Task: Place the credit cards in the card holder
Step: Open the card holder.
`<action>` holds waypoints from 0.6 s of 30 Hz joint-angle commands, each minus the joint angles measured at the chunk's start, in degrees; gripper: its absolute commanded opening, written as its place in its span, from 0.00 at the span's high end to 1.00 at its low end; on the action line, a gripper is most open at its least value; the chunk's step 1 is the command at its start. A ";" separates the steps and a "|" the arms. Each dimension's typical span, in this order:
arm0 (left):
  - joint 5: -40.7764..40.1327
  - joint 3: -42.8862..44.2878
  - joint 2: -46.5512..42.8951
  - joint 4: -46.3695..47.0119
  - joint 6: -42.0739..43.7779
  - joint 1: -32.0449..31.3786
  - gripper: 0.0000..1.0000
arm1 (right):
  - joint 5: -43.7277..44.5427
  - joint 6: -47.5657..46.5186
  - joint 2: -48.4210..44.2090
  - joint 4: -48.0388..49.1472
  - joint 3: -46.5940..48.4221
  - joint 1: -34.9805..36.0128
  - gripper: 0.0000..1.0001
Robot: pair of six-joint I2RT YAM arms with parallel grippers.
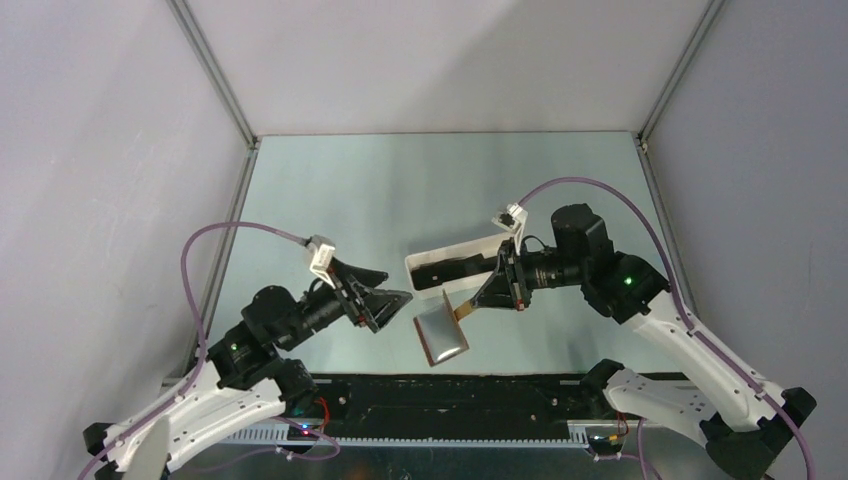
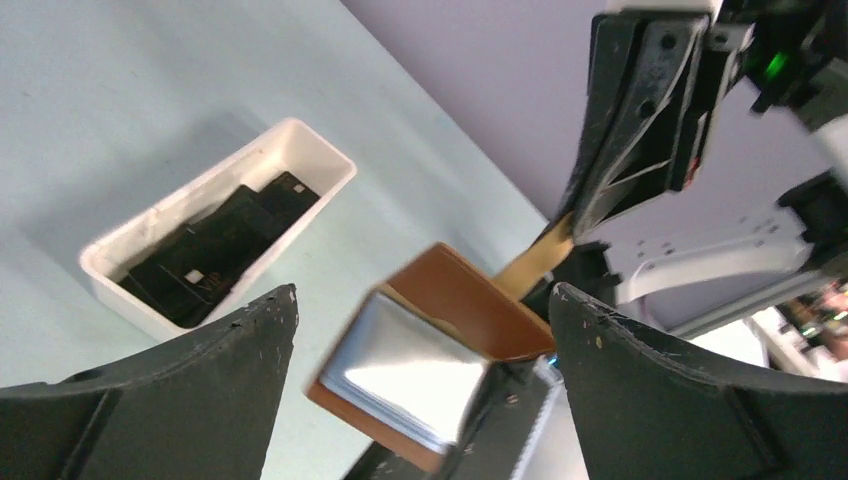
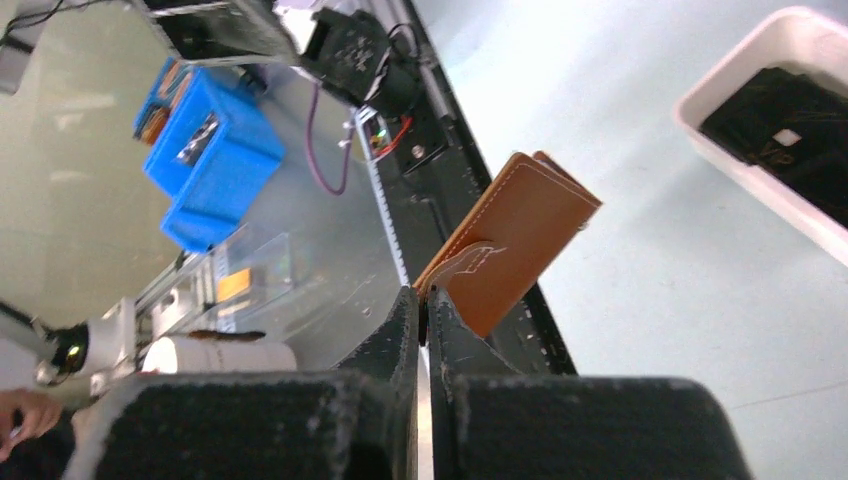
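The card holder (image 1: 441,336), brown leather with pale shiny inner pockets, hangs partly open above the table near its front edge. My right gripper (image 1: 477,301) is shut on its snap tab (image 3: 470,262). In the right wrist view the card holder (image 3: 520,232) dangles just beyond the right gripper (image 3: 423,296). My left gripper (image 2: 422,292) is open, its fingers to the left of the card holder (image 2: 470,312) without touching it. Several dark credit cards (image 2: 215,252) lie in the white tray (image 2: 300,138).
The white oblong tray (image 1: 452,254) stands on the table just behind the card holder. A black rail (image 1: 440,395) runs along the table's front edge. A blue bin (image 3: 205,160) sits off the table, beyond the rail.
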 commanded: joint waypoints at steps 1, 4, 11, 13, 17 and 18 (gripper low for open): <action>6.24 -0.84 1.50 1.41 16.19 -0.21 0.01 | -10.95 -2.93 0.65 -1.67 3.96 -1.20 1.00; 13.03 -0.39 2.84 2.22 26.31 -0.20 0.02 | -16.46 -4.44 1.27 -2.62 4.83 -2.19 1.00; 25.01 0.98 8.98 6.34 40.61 -0.25 0.03 | -24.73 -5.39 1.87 -4.04 5.72 -3.74 1.00; 27.55 1.28 11.31 8.61 43.47 -0.25 0.07 | -25.64 -5.40 1.96 -4.34 5.80 -3.74 1.00; 30.35 1.77 15.53 12.61 48.13 -0.43 0.12 | -26.99 -5.21 2.02 -4.43 5.77 -3.72 1.00; 30.76 2.09 16.77 13.67 49.35 -0.49 0.12 | -27.25 -5.18 2.10 -4.35 5.87 -3.70 1.00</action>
